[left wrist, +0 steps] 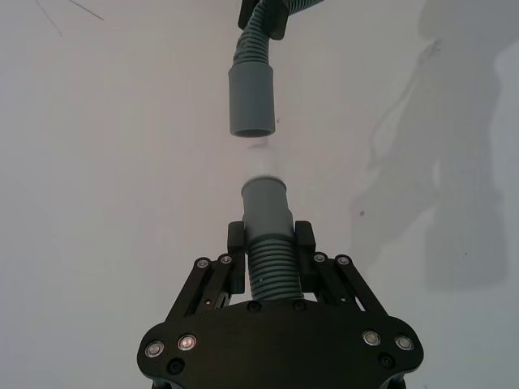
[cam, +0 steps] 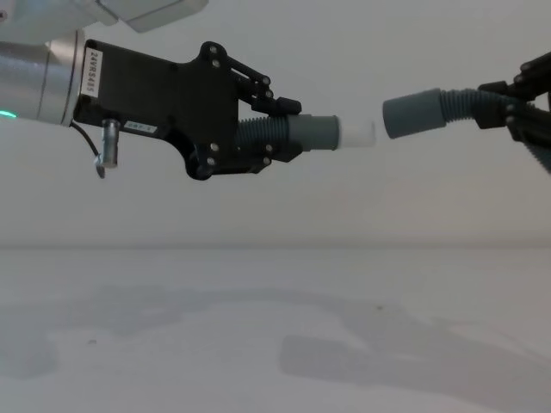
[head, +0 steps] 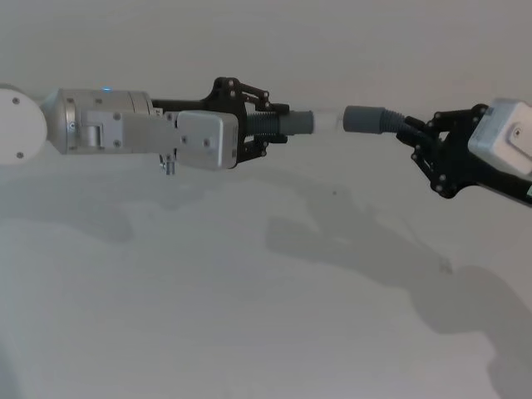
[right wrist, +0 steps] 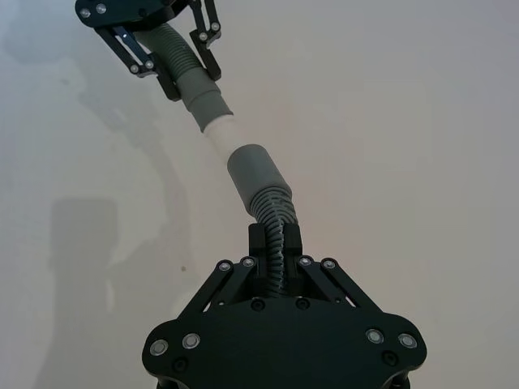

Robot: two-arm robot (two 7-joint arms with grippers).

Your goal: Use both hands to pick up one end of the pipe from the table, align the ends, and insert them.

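Facing each other above the table [cam: 275,344], the white tip [cam: 357,132] and open socket [cam: 411,115] sit just apart; I see the left gripper [cam: 280,129] clamped on the shorter hose [left wrist: 272,263], the right gripper [head: 420,141] clamped on the longer hose [right wrist: 276,243].

Head camera looks down on the table [head: 249,332], chest camera level across it, each wrist camera close behind its gripper; all four share the facing pipe ends [head: 332,120].
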